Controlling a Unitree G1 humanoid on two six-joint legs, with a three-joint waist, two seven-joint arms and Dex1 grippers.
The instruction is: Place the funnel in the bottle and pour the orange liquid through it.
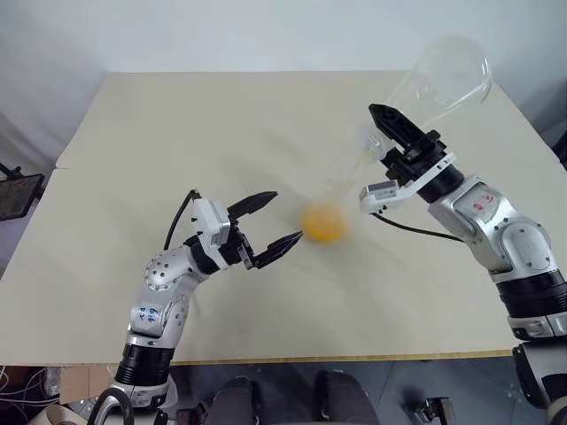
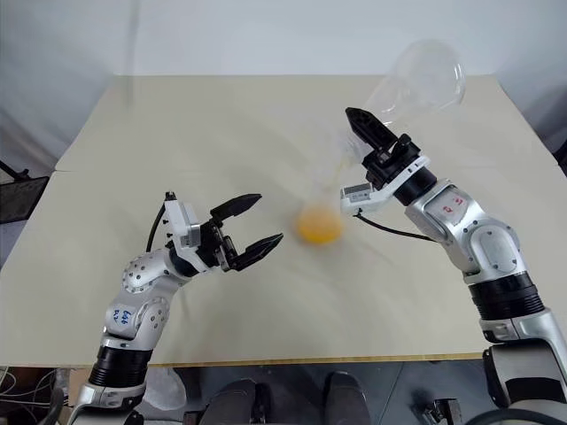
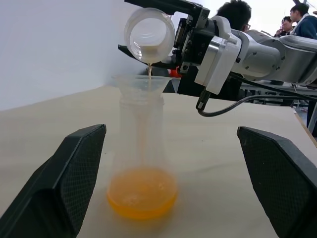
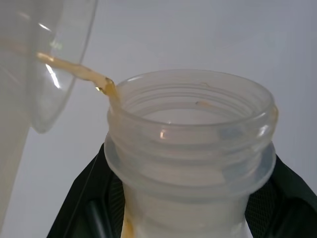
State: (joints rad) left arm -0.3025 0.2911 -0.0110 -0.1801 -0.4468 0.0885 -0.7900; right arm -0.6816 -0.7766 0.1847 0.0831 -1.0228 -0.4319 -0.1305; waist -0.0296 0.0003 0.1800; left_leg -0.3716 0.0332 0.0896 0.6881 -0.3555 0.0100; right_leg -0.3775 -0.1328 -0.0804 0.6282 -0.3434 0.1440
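The clear bottle [image 3: 141, 144] stands upright mid-table, with the clear funnel [image 3: 141, 85] seated in its mouth. Orange liquid [image 1: 323, 221] pools in the bottle's base. My right gripper [image 1: 381, 133] is shut on the neck of a large clear conical flask [image 1: 443, 78], tipped over the funnel. A thin orange stream [image 4: 79, 72] runs from the flask's mouth [image 4: 190, 124] into the funnel. My left gripper [image 1: 285, 215] is open just left of the bottle, its fingers [image 3: 74, 168] well apart on either side and touching nothing.
The beige table [image 1: 177, 133] has open surface all round the bottle. A black object [image 1: 13, 190] sits beyond the table's left edge. Several people [image 3: 237, 12] are in the background behind the right arm.
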